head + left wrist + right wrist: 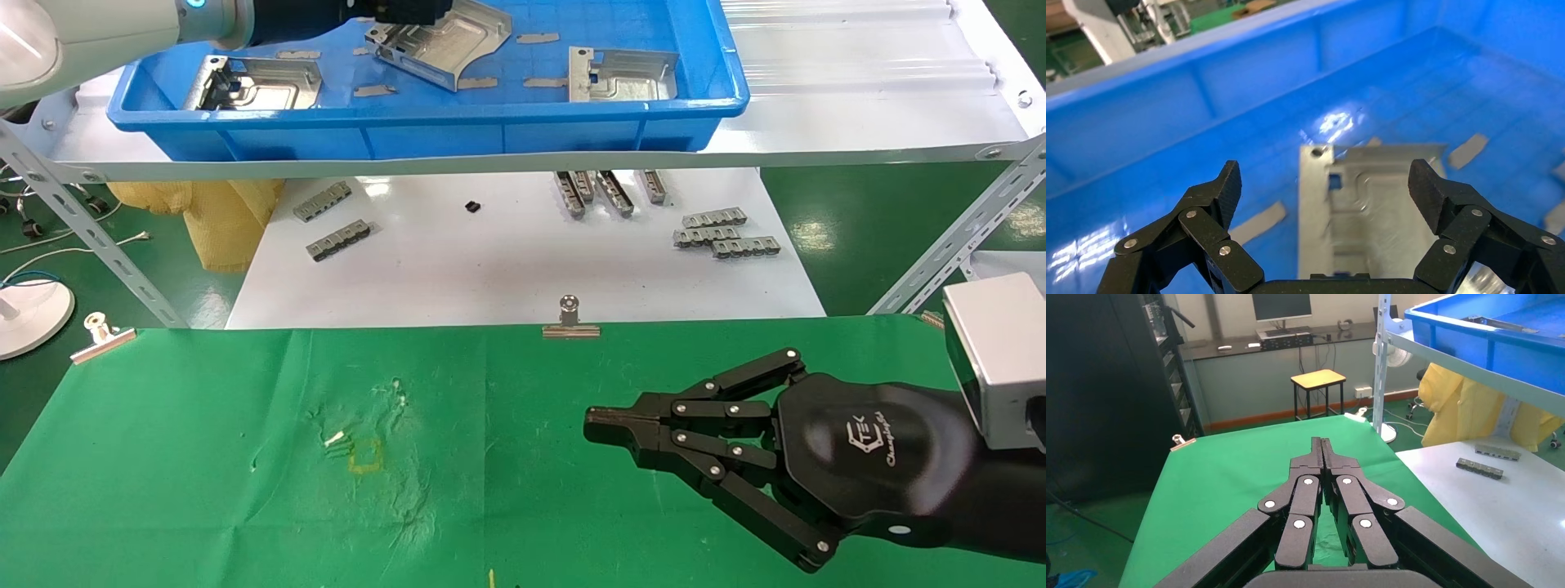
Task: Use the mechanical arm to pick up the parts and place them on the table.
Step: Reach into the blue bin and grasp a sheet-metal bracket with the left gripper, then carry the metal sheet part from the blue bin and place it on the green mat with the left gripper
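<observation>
Three shiny silver parts lie in the blue tray (425,135) on the shelf: one at the left (257,82), one in the middle (445,41), tilted, and one at the right (625,73). My left gripper (413,10) reaches into the tray, at the middle part's far edge. In the left wrist view it (1324,184) is open and empty, its jaws wide apart over a part (1370,208) on the tray floor. My right gripper (601,426) hovers over the green table (204,457), shut and empty, as the right wrist view (1321,444) also shows.
Small flat grey strips (478,82) lie on the tray floor. Grey ridged bars (723,233) lie on the white board (507,269) under the shelf. Metal clips (570,322) hold the cloth's far edge. A faint yellow square (365,456) marks the cloth.
</observation>
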{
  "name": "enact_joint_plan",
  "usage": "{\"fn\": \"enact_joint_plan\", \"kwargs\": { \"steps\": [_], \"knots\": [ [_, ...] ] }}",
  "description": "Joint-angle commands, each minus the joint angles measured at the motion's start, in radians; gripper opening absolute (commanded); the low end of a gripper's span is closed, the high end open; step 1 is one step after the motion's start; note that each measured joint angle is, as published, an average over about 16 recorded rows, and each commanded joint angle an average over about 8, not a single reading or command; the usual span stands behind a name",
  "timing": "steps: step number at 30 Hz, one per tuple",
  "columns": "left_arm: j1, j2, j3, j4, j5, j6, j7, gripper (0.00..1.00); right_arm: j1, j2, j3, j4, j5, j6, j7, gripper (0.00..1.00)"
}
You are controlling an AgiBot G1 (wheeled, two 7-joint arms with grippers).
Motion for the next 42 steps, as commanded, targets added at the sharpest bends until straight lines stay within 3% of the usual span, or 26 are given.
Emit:
{"fn": "enact_joint_plan", "kwargs": {
  "steps": [1, 12, 33, 42],
  "knots": [
    [-0.002, 0.002, 0.013, 0.006, 0.013, -0.017, -0.018, 0.0, 0.0, 0.0, 0.0, 0.0, 0.0, 0.0, 0.0, 1.0],
    [-0.002, -0.004, 0.067, -0.009, 0.055, 0.017, -0.066, 0.0, 0.0, 0.0, 0.0, 0.0, 0.0, 0.0, 0.0, 1.0],
    [0.004, -0.009, 0.083, -0.015, 0.031, 0.049, -0.13, 0.0, 0.0, 0.0, 0.0, 0.0, 0.0, 0.0, 0.0, 1.0],
    [0.002, -0.036, 0.059, -0.059, -0.019, 0.135, -0.037, 0.0, 0.0, 0.0, 0.0, 0.0, 0.0, 0.0, 0.0, 1.0]
  ]
}}
